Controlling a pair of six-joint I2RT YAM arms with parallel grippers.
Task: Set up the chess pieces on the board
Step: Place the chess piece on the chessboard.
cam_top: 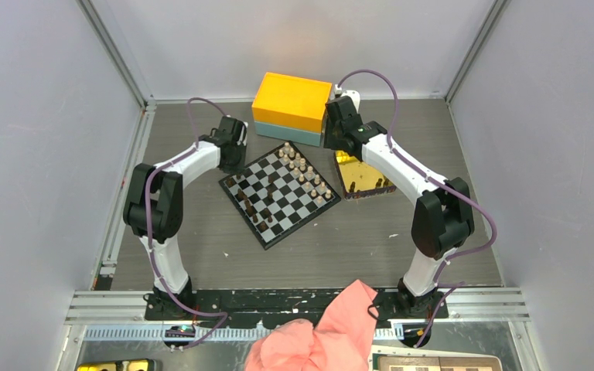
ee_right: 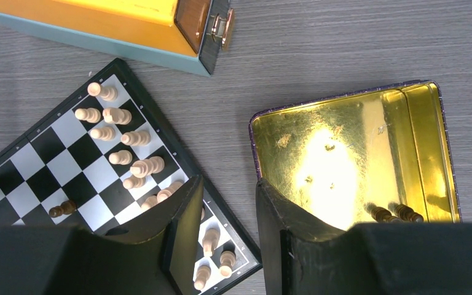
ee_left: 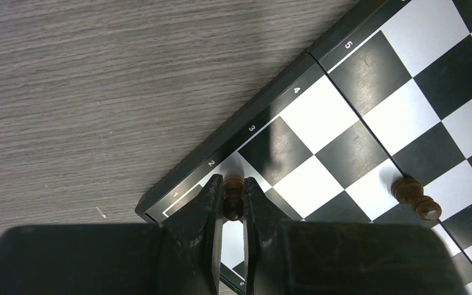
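The black-and-white board [cam_top: 288,207] lies turned like a diamond at the table's middle. Light tan chess pieces [ee_right: 129,138] stand in two rows along its far right side. Several dark pieces [cam_top: 251,207] stand near its left side. My left gripper [ee_left: 233,181] is shut on a dark brown piece [ee_left: 233,198] above the board's corner, by the squares marked 1 and 2. Another dark piece [ee_left: 416,198] stands alone to the right of it. My right gripper [ee_right: 229,183] hangs open and empty over the gap between the board's right corner and the gold tin [ee_right: 344,141].
A few dark pieces [ee_right: 396,214] lie in the gold tin [cam_top: 360,176]. A yellow and teal box [cam_top: 292,104] stands behind the board. A pink cloth [cam_top: 325,332] lies at the near edge between the arm bases.
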